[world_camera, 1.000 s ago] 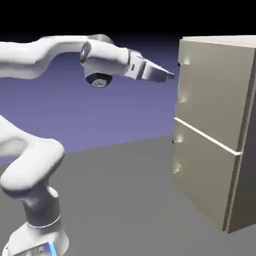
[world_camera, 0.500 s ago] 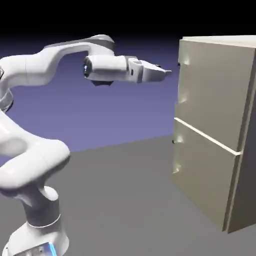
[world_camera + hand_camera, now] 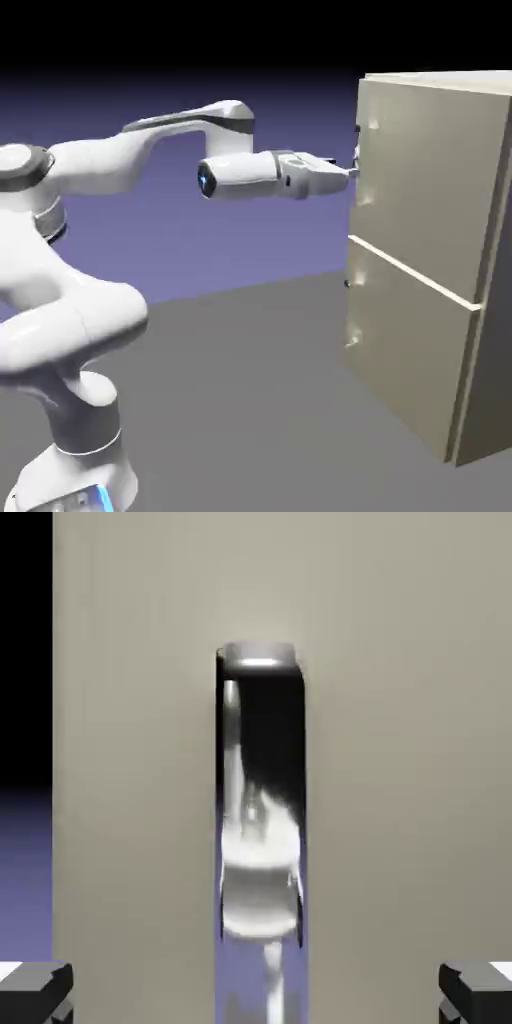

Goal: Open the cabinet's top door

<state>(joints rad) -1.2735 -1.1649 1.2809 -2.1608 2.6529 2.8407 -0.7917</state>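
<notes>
Grey two-tipped fingers (image 3: 256, 994) spread, empty; shiny silver bar handle (image 3: 260, 812) toward twelve o'clock. Approach step; next, advance, straddle, close.

A plain, dark grey floor (image 3: 250, 400) spreads across the lower part of the exterior view, its far edge climbing gently toward the cabinet. At the exterior view's left, the robot's white, rounded base (image 3: 75, 470) stands upright on the floor, a blue strip glowing low on its front. At the exterior view's right, well apart from the base, a tall, boxy beige cabinet (image 3: 425, 190) stands upright on the same surface, its near side in shadow. Bare grey floor stretches between the two.
</notes>
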